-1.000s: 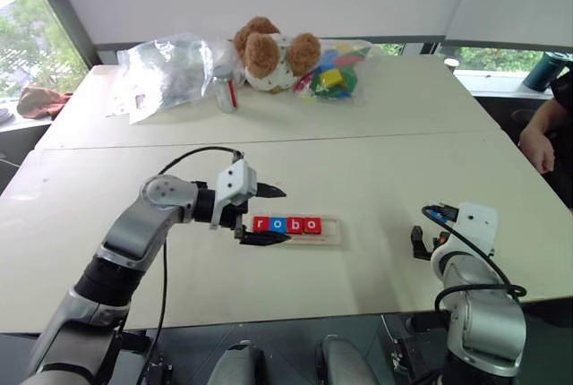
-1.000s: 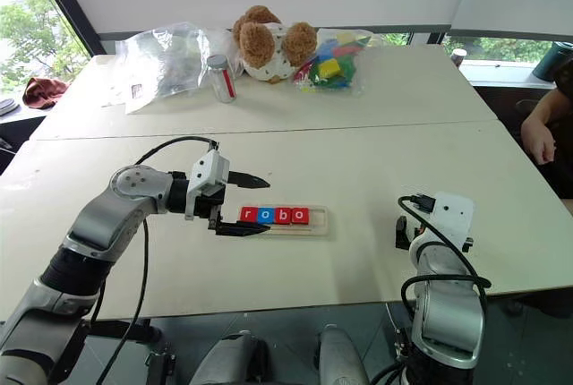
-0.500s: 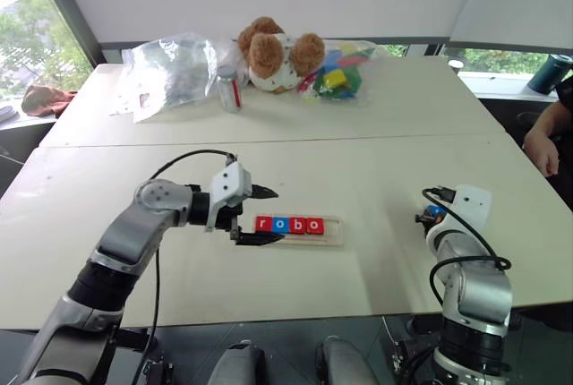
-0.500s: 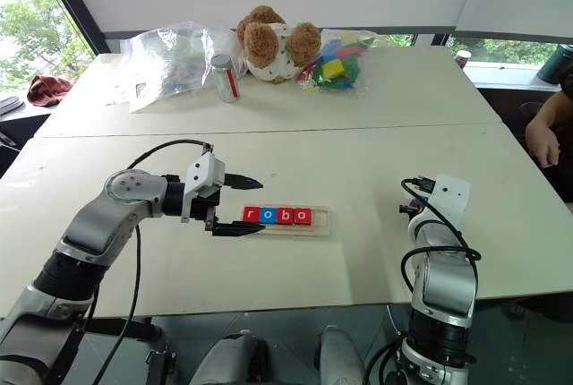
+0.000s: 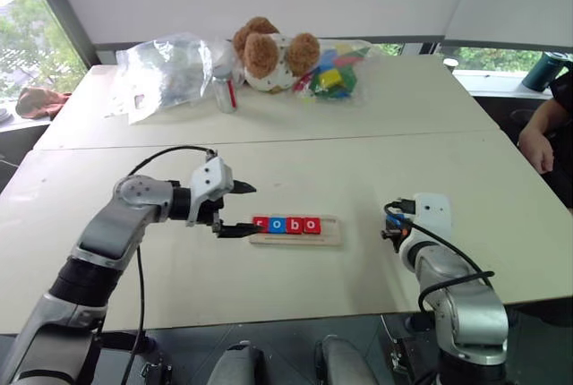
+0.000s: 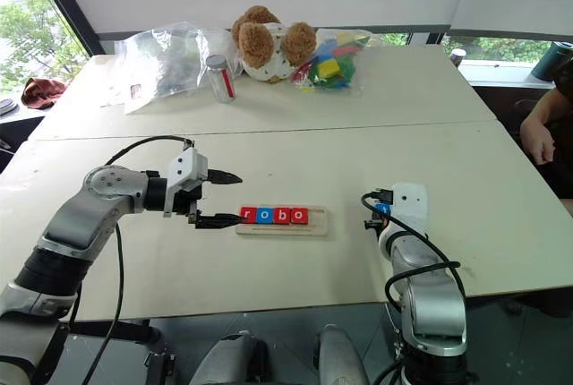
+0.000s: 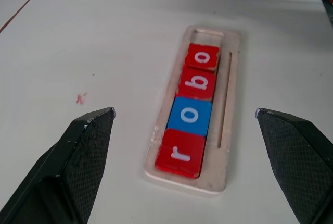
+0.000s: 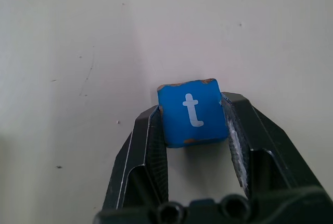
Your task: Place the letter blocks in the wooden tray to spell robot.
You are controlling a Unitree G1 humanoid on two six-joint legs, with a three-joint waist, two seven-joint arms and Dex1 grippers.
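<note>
**Right gripper has the t, one slot left to fill**

Right gripper (image 8: 195, 130) is pinched on the blue t block (image 8: 193, 111), one black finger (image 8: 148, 146) on each side of it, letter facing up at the wrist camera. From the head views that gripper sits over the table (image 5: 376, 125) well to the right of the wooden tray (image 5: 329, 240), and you can just make out a speck of blue at its tip, so the tile is off in the hand and not in the groove yet.

Going by size: the tray lies flat in the middle of the near table, long side running left to right. Four letter blocks (image 7: 193, 109) are already sitting in it in a row, reading r, o, b, o: red r (image 7: 180, 152), blue o (image 7: 190, 115), red b (image 7: 197, 82), red o (image 7: 202, 57). The last red o looks a touch crooked compared to its neighbours, though I wouldn't swear to it. Past that o there's one bare slot (image 7: 209, 36) at the right-hand end of the tray, which is obviously where the t belongs.

Left gripper (image 5: 240, 209) hangs just off the tray's left end with its fingers spread wide, holding nothing, the r end of the tray sitting between its two tips in the wrist view.

So I'd call it four fifths done. What's left, as I read it: carry the t over to the open end, drop it in beside the second o with the letter the right way round, and let go
</note>
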